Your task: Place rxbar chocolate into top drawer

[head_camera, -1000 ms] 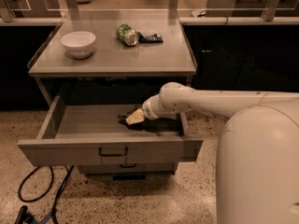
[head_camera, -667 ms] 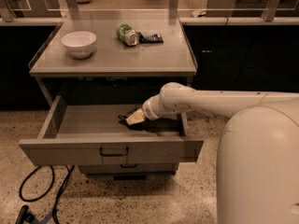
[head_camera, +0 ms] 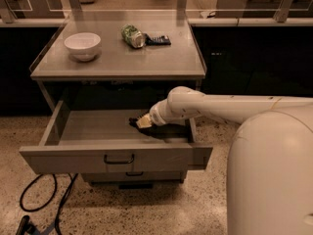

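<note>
The top drawer of the grey cabinet is pulled open, its dark bar handle facing me. My white arm reaches from the right into the drawer. The gripper is low inside it, right of the middle, close above the drawer floor. A small dark shape at the gripper's tip looks like the rxbar chocolate, just above or on the drawer floor. I cannot tell whether it is held or lying free. The arm's shadow hides the floor under the wrist.
On the cabinet top are a white bowl, a green can on its side and a dark bluish flat bar. A lower drawer is closed beneath. A black cable lies on the floor at left. My white body fills the right.
</note>
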### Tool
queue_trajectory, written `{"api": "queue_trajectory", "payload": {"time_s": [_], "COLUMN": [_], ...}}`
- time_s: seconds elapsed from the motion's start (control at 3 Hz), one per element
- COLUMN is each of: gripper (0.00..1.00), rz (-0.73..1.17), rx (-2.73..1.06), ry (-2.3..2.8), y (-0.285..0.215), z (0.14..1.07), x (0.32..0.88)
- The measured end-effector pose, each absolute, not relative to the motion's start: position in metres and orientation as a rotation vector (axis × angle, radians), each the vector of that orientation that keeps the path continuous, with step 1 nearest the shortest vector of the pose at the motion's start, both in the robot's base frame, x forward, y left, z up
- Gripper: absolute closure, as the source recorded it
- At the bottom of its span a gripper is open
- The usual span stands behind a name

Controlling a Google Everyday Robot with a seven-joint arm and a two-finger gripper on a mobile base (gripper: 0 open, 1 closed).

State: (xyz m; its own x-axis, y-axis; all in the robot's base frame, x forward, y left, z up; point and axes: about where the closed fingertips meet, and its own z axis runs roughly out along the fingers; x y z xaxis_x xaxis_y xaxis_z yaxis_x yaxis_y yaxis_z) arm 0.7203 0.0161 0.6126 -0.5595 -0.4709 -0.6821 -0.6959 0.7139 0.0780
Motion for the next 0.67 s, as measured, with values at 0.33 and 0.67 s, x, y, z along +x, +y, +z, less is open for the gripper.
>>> {"api": "queue_trajectory", "payload": {"time_s": [0.33,0.67], "gripper": [0.0,0.0], "rz": [0.451,0.451], "rx": [-0.882,-0.882], "ry": [2.269,2.269], "y": [0.0162,0.0162], "z": [0.6125,0.6125], "x": [0.7202,0.7202]}}
